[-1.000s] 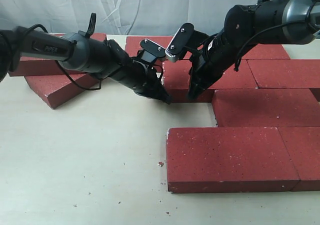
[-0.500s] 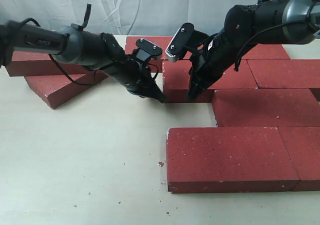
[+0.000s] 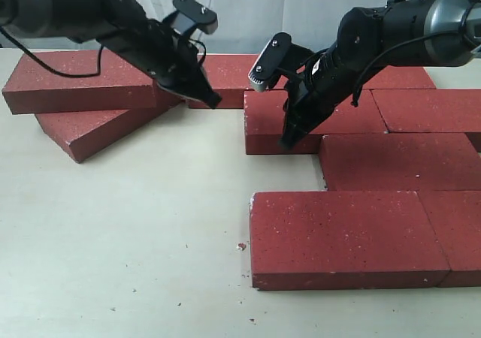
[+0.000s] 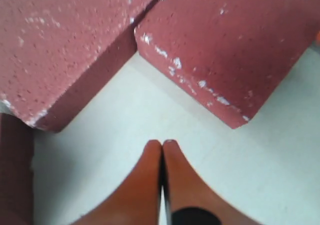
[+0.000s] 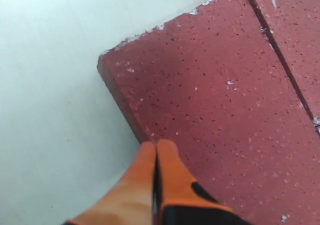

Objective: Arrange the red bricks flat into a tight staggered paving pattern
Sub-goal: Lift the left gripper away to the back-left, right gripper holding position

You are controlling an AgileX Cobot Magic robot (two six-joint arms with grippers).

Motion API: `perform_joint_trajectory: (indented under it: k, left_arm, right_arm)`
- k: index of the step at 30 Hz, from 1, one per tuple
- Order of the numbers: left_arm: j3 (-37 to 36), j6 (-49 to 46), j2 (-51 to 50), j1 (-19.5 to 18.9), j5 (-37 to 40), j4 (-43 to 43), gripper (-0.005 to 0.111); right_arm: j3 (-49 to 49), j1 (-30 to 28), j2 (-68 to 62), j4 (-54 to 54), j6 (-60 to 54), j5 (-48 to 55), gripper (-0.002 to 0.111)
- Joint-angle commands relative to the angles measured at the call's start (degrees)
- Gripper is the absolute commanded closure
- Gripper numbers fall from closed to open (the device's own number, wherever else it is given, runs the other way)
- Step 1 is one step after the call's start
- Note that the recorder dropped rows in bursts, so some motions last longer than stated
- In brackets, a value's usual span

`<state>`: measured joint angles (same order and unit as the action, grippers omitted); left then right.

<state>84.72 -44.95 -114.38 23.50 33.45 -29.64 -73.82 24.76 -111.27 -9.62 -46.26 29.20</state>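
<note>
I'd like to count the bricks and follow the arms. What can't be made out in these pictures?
1. Exterior view: the right edge cuts off the front-right brick, so the full count is unknown.
2. Exterior view: the top stacked brick covers part of the lower brick.
3. Right wrist view: whether the shut right hand touches the middle-row brick cannot be told.

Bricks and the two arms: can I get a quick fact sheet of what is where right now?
surface: pale table
paved bricks: flat staggered rows on the right arm's side
loose bricks: two on the left arm's side, one seemingly lying across a skewed one
left gripper: shut, empty, between loose bricks and paved bricks
right gripper: shut, empty, tips at the front edge of a middle-row brick
</note>
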Motion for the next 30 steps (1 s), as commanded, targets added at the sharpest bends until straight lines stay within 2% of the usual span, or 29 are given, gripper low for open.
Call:
perform_joint_trajectory:
  k: [1,5,10,14,18,20,24,27,30]
  left_arm:
    - [-0.1,-0.2,6.8,-0.3,3.1,3.6,0.107]
    - [-0.1,3.4,11.0,-2.4,0.8,13.0,0.107]
    - [-0.1,17.2,11.4,-9.9,-5.2,23.6,0.107]
    - [-0.1,22.2,9.6,-16.9,-8.7,25.2,0.107]
    - [0.1,28.5,6.2,-23.3,-16.7,25.2,0.107]
    - [1.7,28.5,3.6,-25.0,-16.3,26.1,0.107]
    - [9.3,28.6,-2.9,-27.4,-10.7,26.7,0.107]
    - [20.8,30.1,-10.7,-28.0,-1.0,26.7,0.107]
    - [29.6,30.1,-17.2,-27.9,1.2,21.9,0.107]
  right_arm:
    - [-0.2,-0.3,0.4,-1.2,0.0,-0.5,0.109]
    - [-0.2,-0.3,0.4,-1.3,0.0,-0.5,0.109]
    - [-0.2,-0.3,0.4,-1.6,0.0,-1.0,0.109]
    - [-0.2,-0.3,0.3,-1.6,0.0,-1.5,0.109]
    - [-0.2,-0.3,0.2,-1.6,0.0,-1.5,0.109]
    - [-0.2,-0.3,0.2,-1.6,0.0,-1.8,0.109]
    - [-0.2,-0.2,0.2,-3.8,0.0,-3.0,0.109]
    - [-0.2,-0.2,0.2,-5.3,0.0,-3.7,0.109]
    - [-0.2,-0.2,0.1,-6.0,0.0,-3.7,0.109]
